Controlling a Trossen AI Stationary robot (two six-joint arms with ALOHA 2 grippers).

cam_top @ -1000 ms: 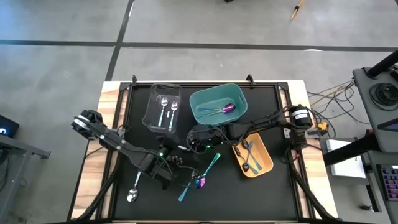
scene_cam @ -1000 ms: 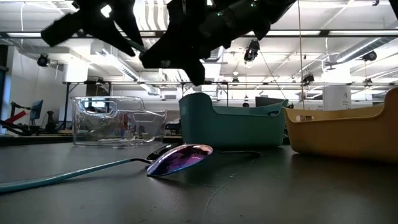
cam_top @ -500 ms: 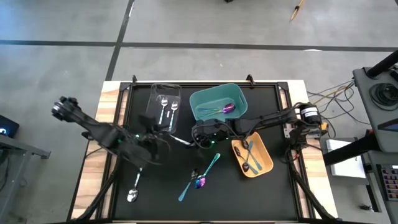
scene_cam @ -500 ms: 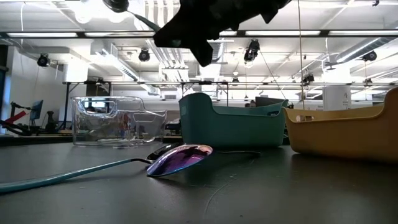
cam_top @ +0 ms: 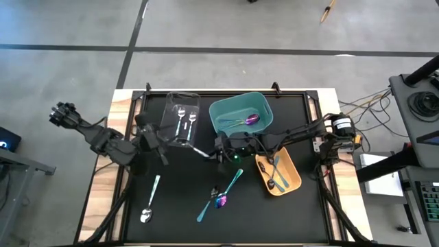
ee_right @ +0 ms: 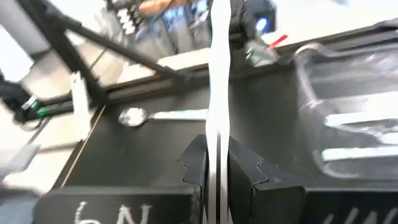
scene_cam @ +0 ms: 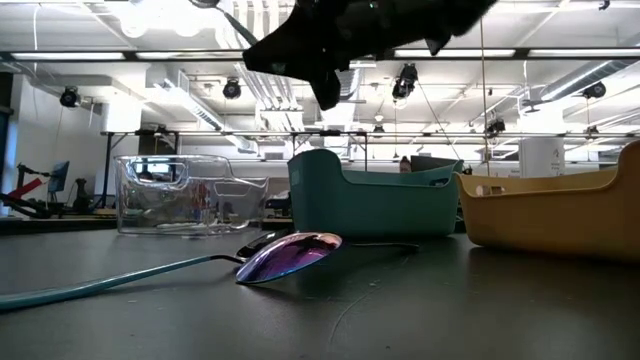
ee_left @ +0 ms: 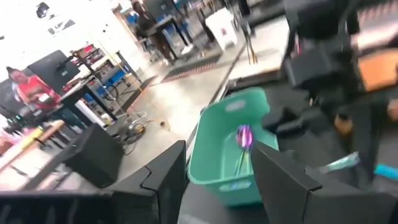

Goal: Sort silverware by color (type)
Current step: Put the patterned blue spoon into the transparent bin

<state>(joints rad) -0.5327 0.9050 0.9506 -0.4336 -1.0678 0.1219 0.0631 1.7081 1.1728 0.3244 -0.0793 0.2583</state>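
My right gripper (cam_top: 218, 152) is above the table's middle, shut on a silver utensil (cam_top: 195, 147) that sticks out toward the clear bin (cam_top: 180, 118). My left gripper (cam_top: 159, 143) is open and empty beside that bin's near left corner. Its wrist view looks between the fingers at the teal bin (ee_left: 230, 155) holding a purple spoon (ee_left: 244, 135). On the mat lie a silver spoon (cam_top: 149, 200), a teal-handled utensil (cam_top: 230, 186) and an iridescent purple spoon (cam_top: 220, 200), the last large in the low view (scene_cam: 290, 255). The clear bin holds two silver pieces. My right gripper pinches the silver utensil by one end (ee_right: 217, 140) between its two fingers (ee_right: 194, 163), seen edge-on in the wrist view. The fingers come level from the table's right, along its length. The utensil is lifted clear and points toward the table's left, high above the mat (scene_cam: 232, 20).
The orange bin (cam_top: 278, 171) with dark spoons sits under the right arm, right of centre. The teal bin (cam_top: 240, 115) stands at the far edge next to the clear bin. Bare black mat shows at the near right.
My left gripper has drawn back from the near middle of the mat toward the far left, ending beside the clear bin. My right gripper has stayed above the middle with the silver utensil, shifting slightly right.
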